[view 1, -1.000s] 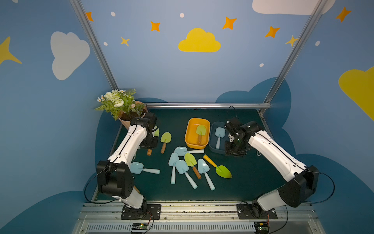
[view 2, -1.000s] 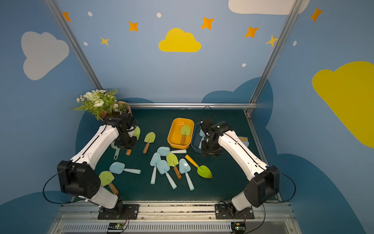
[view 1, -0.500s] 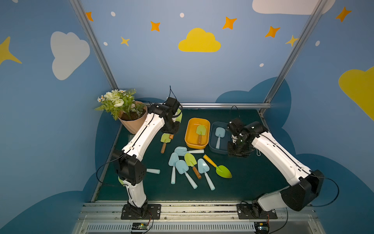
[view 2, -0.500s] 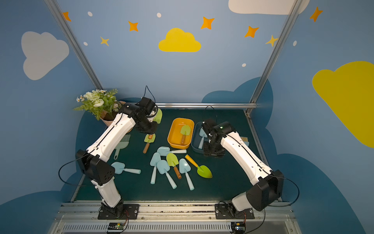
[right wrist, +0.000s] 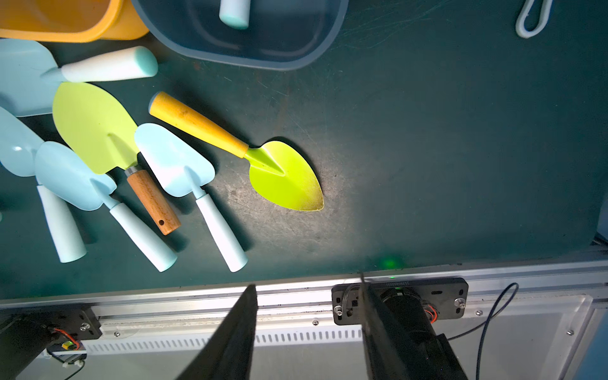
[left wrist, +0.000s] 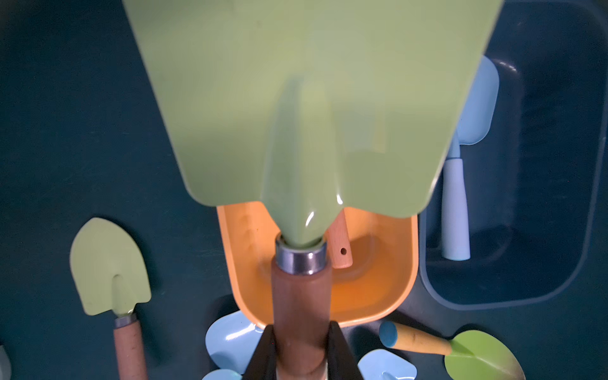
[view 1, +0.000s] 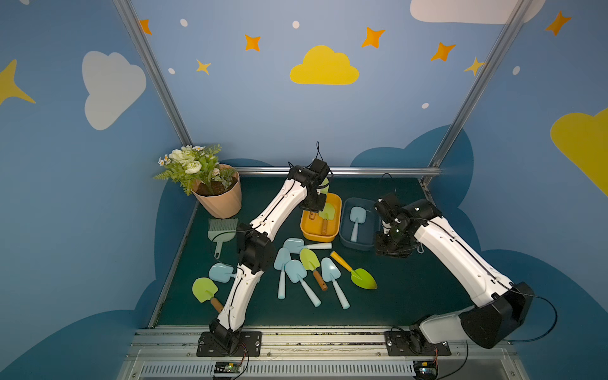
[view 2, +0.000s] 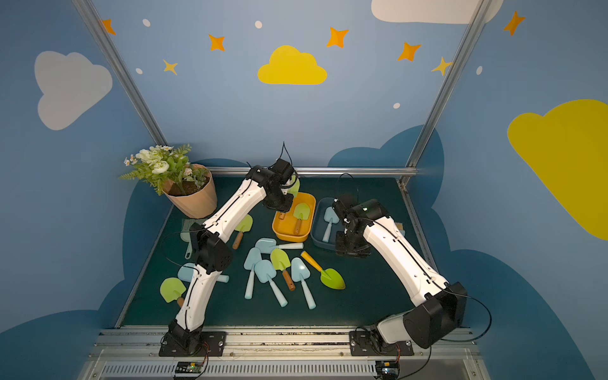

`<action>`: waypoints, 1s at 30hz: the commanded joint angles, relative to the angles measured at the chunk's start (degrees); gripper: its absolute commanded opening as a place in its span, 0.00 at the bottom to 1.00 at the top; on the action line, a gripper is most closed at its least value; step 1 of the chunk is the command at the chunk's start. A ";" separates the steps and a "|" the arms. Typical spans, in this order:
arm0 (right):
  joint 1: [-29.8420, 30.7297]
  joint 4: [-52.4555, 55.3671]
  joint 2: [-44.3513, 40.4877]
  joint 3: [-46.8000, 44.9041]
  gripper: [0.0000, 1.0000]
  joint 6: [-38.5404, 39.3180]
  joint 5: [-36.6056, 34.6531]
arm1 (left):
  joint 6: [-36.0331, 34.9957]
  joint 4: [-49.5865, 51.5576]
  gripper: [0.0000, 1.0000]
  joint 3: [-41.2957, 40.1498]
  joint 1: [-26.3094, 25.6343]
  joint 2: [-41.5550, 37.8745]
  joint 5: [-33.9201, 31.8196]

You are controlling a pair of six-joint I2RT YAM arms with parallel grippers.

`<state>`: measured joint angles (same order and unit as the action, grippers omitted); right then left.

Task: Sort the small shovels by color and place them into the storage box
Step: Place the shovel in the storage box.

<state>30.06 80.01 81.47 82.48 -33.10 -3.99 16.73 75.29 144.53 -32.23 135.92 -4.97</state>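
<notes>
Left wrist view.
A: Which step is shown?
B: Delivery, seemingly. Over the orange plastic storage tub (left wrist: 371,289) hangs the lime-green-bladed shovel with brown wooden handle (left wrist: 296,115), clamped in the left gripper (left wrist: 301,355).
A: Next?
B: Lower it, release inside the tub; the right gripper (right wrist: 307,279), apart from the tub, stands part-open, empty.

R gripper (right wrist: 306,281) jaws apart, empty; orange-handle shovel (right wrist: 240,148) nearby.

From overhead I count six light blue shovels (view 2: 265,270), six green shovels (view 2: 333,279), two boxes (view 2: 289,235), one grey-green brush (view 1: 222,227) and one potted plant (view 1: 220,201).
</notes>
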 commanded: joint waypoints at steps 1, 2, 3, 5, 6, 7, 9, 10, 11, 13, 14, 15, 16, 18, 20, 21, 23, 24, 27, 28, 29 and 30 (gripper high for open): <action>-0.44 1.73 -1.14 -0.77 0.51 0.19 -0.76 | 1.27 2.10 0.03 1.72 -0.45 2.28 0.83; -0.52 1.65 -1.07 -0.88 0.51 0.23 -0.67 | 1.24 2.10 0.03 1.72 -0.55 2.98 0.84; -0.53 1.70 -0.97 -0.95 0.51 0.35 -0.70 | 1.22 2.12 0.03 1.59 -0.63 3.70 0.84; -0.62 1.66 -0.79 -0.90 0.51 0.45 -0.66 | 1.00 2.31 0.03 1.63 -0.64 4.94 0.84; -0.62 1.65 -0.75 -0.82 0.51 0.49 -0.58 | 0.94 2.37 0.03 1.63 -0.60 5.52 0.75; -0.62 1.64 -0.62 -0.71 0.51 0.56 -0.51 | 0.77 2.41 0.03 1.68 -0.64 5.95 0.73; -0.64 1.65 -0.40 -0.55 0.51 0.67 -0.43 | 0.77 2.32 0.03 1.76 -0.65 7.00 0.76; -0.66 1.67 -0.32 -0.41 0.51 0.75 -0.54 | 0.68 2.31 0.03 1.89 -0.60 7.37 0.77; -0.66 1.58 -0.18 -0.38 0.51 0.84 -0.50 | 0.64 2.32 0.03 2.06 -0.58 7.90 0.75; -0.74 1.56 -0.02 -0.23 0.51 1.07 -0.45 | 0.35 2.07 0.03 2.63 -0.60 9.00 0.58; -0.73 1.59 0.14 -0.15 0.51 1.19 -0.41 | 0.12 2.05 0.03 3.22 -0.57 9.74 0.58; -0.78 1.56 0.27 -0.19 0.51 1.36 -0.41 | -0.03 2.06 0.03 3.70 -0.62 10.39 0.42; -0.87 1.56 0.41 -0.12 0.51 1.44 -0.47 | -0.12 2.06 0.03 4.06 -0.61 10.95 0.25; -0.96 1.56 0.44 -0.05 0.52 1.63 -0.52 | -0.66 1.97 0.03 4.81 -0.60 11.92 -0.33; -1.08 1.61 0.41 -0.04 0.51 1.70 -0.44 | -1.19 1.97 0.03 5.18 -0.60 12.65 -1.13; -1.18 1.57 0.43 -0.20 0.51 1.81 -0.47 | -1.27 1.98 0.03 5.41 -0.56 12.96 -1.18; -1.32 1.55 0.44 -0.18 0.51 1.90 -0.52 | -1.33 1.88 0.03 5.46 -0.36 13.45 -1.01; -1.36 1.56 0.62 -0.22 0.51 2.03 -0.41 | -1.35 1.88 0.03 5.50 -0.33 13.71 -1.00; -1.39 1.58 0.96 -0.30 0.51 2.34 -0.23 | -1.58 1.84 0.03 5.50 -0.27 14.19 -1.18; -1.42 1.56 1.01 -0.42 0.51 2.50 -0.24 | -1.66 1.88 0.03 5.56 -0.21 14.43 -1.25; -1.46 1.60 1.05 -0.46 0.51 2.52 -0.15 | -1.81 1.82 0.03 5.59 -0.21 14.70 -1.27; -1.50 1.56 1.11 -0.47 0.51 2.60 -0.16 | -1.80 1.88 0.03 5.59 -0.20 14.91 -1.27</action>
<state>28.86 80.05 81.89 82.15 -31.07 -3.95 15.68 76.62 148.44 -32.73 149.97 -5.89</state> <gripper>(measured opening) 0.515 0.064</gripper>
